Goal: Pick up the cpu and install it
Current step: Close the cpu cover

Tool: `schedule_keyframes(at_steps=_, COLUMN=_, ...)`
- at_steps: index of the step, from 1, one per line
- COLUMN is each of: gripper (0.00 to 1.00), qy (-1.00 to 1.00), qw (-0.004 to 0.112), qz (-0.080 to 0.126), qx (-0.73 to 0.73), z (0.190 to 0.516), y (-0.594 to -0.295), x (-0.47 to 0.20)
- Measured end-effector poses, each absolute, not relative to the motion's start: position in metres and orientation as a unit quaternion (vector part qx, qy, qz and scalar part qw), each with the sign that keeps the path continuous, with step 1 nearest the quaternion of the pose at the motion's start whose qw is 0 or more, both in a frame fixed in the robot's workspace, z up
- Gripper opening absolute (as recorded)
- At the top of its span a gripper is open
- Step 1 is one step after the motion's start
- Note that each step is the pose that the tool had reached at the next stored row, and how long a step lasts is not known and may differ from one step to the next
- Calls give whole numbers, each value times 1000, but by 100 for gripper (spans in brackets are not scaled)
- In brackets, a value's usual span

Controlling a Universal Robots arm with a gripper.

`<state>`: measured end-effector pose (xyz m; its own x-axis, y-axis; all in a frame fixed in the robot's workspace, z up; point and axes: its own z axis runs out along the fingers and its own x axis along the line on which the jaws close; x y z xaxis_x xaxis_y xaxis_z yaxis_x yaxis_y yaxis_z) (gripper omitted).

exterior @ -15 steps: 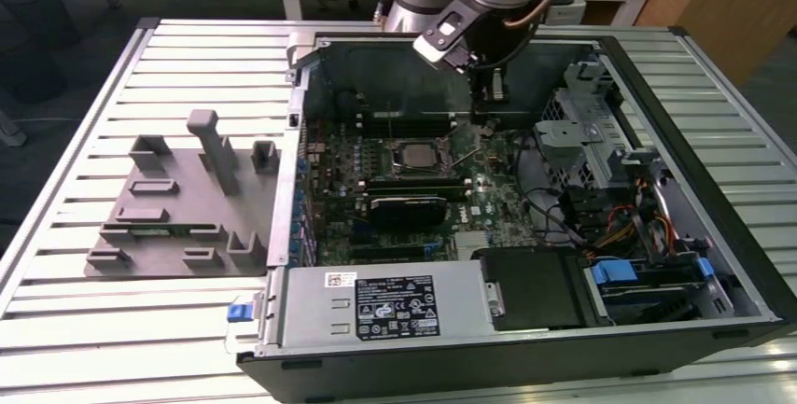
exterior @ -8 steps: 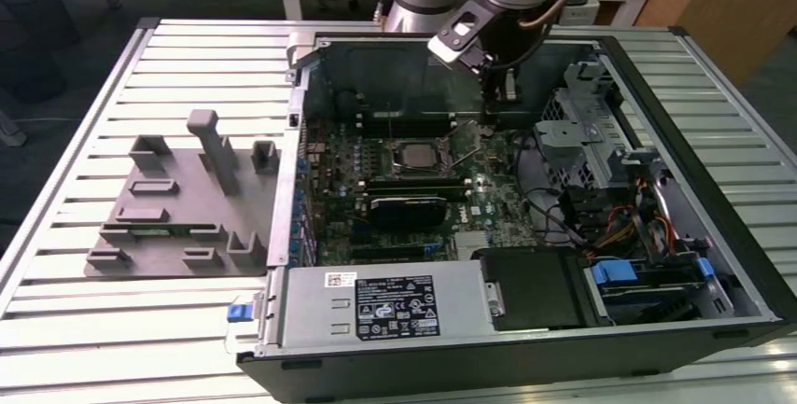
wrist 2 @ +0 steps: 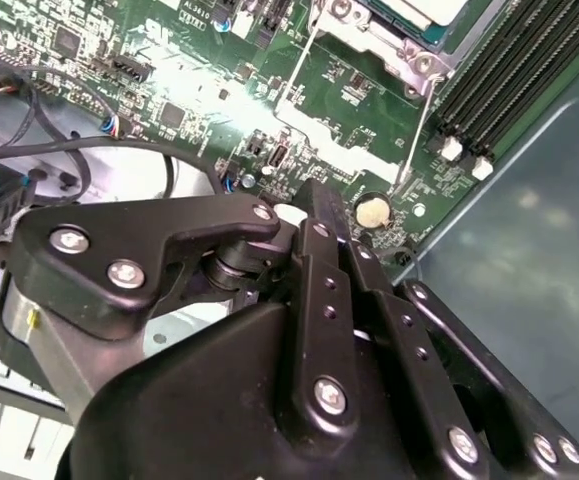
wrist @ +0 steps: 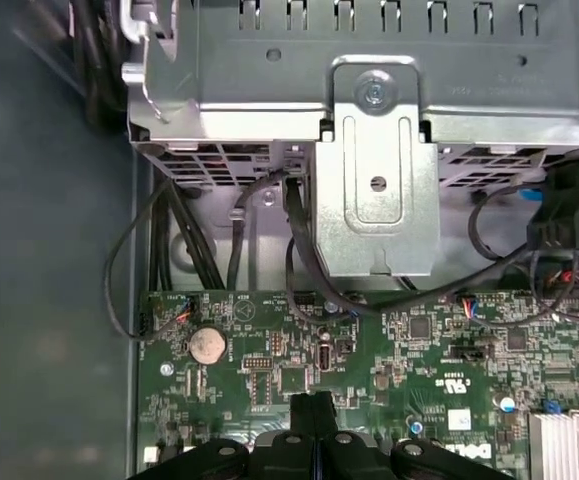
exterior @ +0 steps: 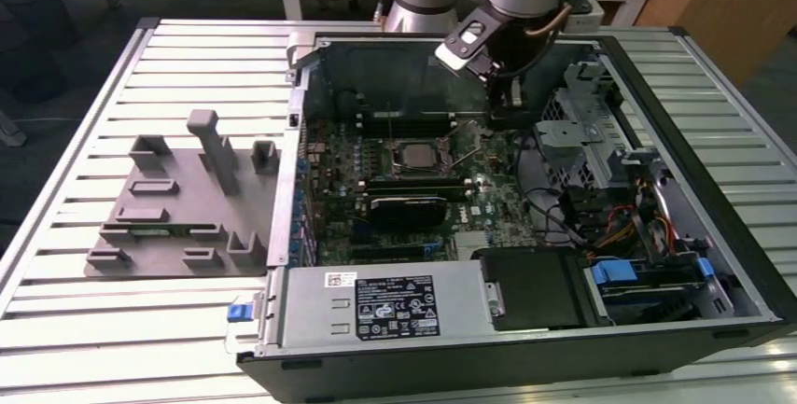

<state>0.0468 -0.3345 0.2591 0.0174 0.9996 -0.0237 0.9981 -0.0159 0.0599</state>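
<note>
fingers [wrist: 302, 412] pressed together, holding nothing, over the motherboard [wrist: 419, 370], near the cpu [exterior: 412, 155].

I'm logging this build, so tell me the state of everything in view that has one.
Black desktop computer case: lying on its side, side panel off, inside exposed.
Small square cpu with silvery metal top: lying in the socket on the green motherboard, not held.
Black robot hand: shut, holding nothing, low over the motherboard.
Grey plastic holder tray: flat on the slatted metal table, outside the case.
</note>
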Motion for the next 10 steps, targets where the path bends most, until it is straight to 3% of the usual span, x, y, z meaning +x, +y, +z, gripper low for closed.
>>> schedule_keyframes(at_steps=10, gripper=11, qy=701, qw=26, qz=9, qx=713, z=241, y=-335, x=47)
